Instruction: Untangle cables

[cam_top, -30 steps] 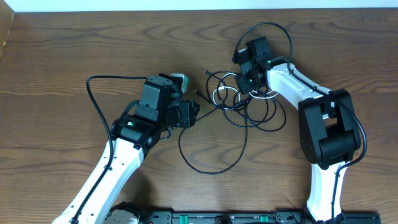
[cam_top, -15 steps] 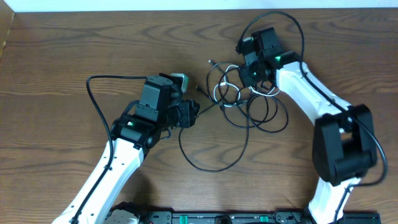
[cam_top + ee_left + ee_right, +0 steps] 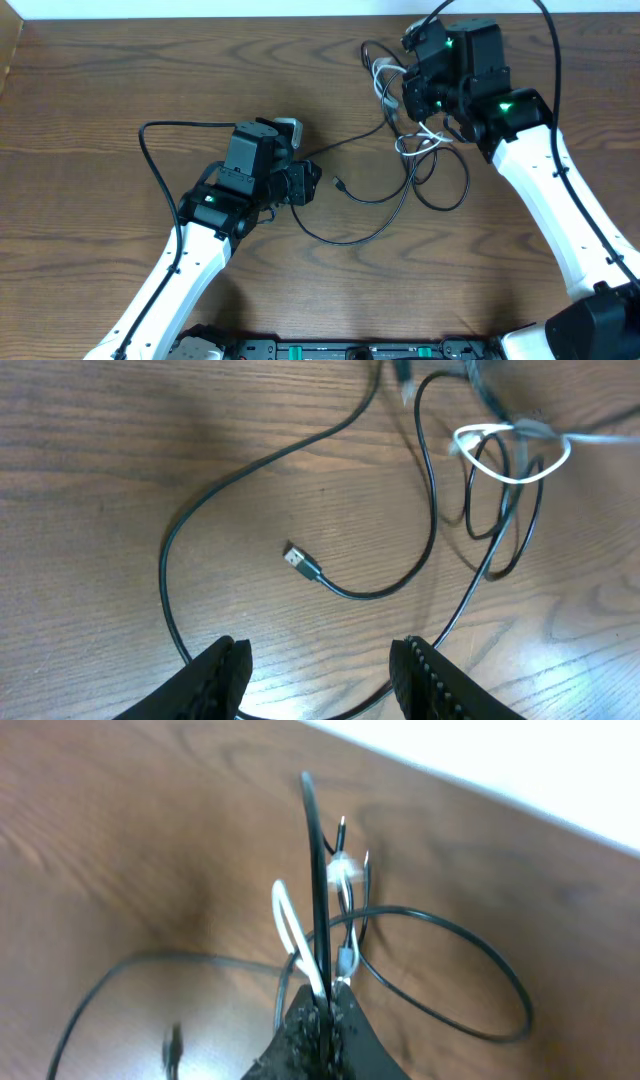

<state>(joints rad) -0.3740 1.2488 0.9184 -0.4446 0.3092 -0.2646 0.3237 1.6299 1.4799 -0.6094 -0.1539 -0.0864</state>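
The cables are a tangle of thin black and white cords (image 3: pixel 418 142) on the wooden table. My right gripper (image 3: pixel 400 95) is at the back right, shut on a black strand and a white strand (image 3: pixel 290 935) that rise from its fingers (image 3: pixel 325 1005). A long black strand (image 3: pixel 350 238) trails from the tangle toward my left gripper (image 3: pixel 312 184). A small plug end (image 3: pixel 340 186) lies just right of that gripper. In the left wrist view the left gripper (image 3: pixel 325 660) stands open over the black strand, with the plug (image 3: pixel 297 558) ahead and the white loop (image 3: pixel 510 455) farther off.
The table's back edge and a white wall (image 3: pixel 200 10) run along the top. A thick black arm cable (image 3: pixel 150 150) arches left of the left arm. Another rises at the far right (image 3: pixel 553 60). A black rail (image 3: pixel 350 350) lines the front edge.
My right gripper has moved up and to the right with the strands it holds, dragging the tangle along and pulling the black strand out longer. The plug end now lies near the left gripper, which has not moved.
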